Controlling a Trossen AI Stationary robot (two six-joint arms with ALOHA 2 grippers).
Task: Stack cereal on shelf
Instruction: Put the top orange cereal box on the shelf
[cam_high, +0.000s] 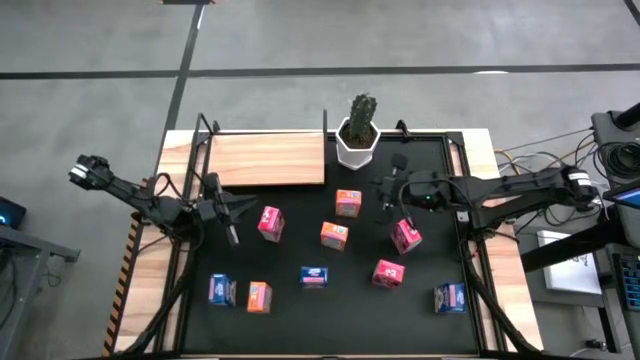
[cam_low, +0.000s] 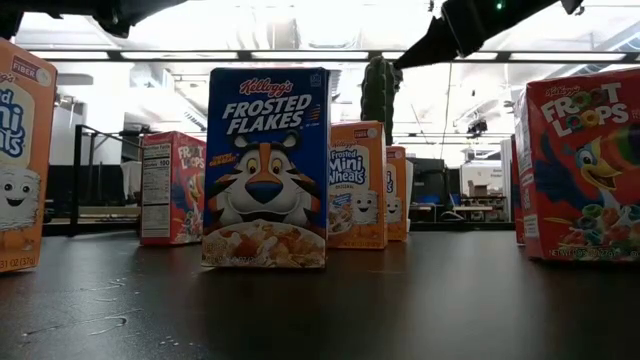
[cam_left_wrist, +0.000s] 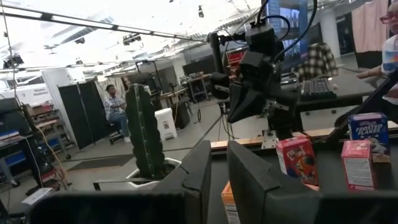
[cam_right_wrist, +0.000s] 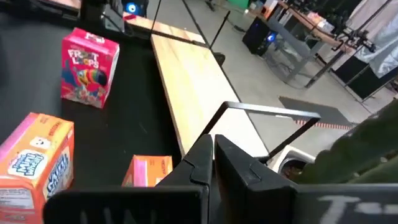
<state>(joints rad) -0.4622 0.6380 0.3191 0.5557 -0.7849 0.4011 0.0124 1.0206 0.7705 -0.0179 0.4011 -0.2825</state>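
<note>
Could easily go sideways: left claw (cam_high: 228, 215), narrow and empty, sitting right by a pink-red box (cam_high: 270, 223) at its 3 o'clock, so likely to tip it on a sloppy approach. Right claw (cam_high: 390, 190), pinched shut and empty, close to the one cactus pot (cam_high: 358, 140) at 12. Counted nine cereal boxes (cam_high: 334, 235): three orange, three pink-red, three blue. All loose on the tabletop (cam_high: 440, 155), none on the single shelf (cam_high: 265, 160) at 10 o'clock.

Grey concrete floor (cam_high: 420, 35) with dark seams, bright ceiling lights (cam_low: 300, 35), desks (cluttered) (cam_left_wrist: 186, 84), seated person (cam_left_wrist: 114, 106)
</note>
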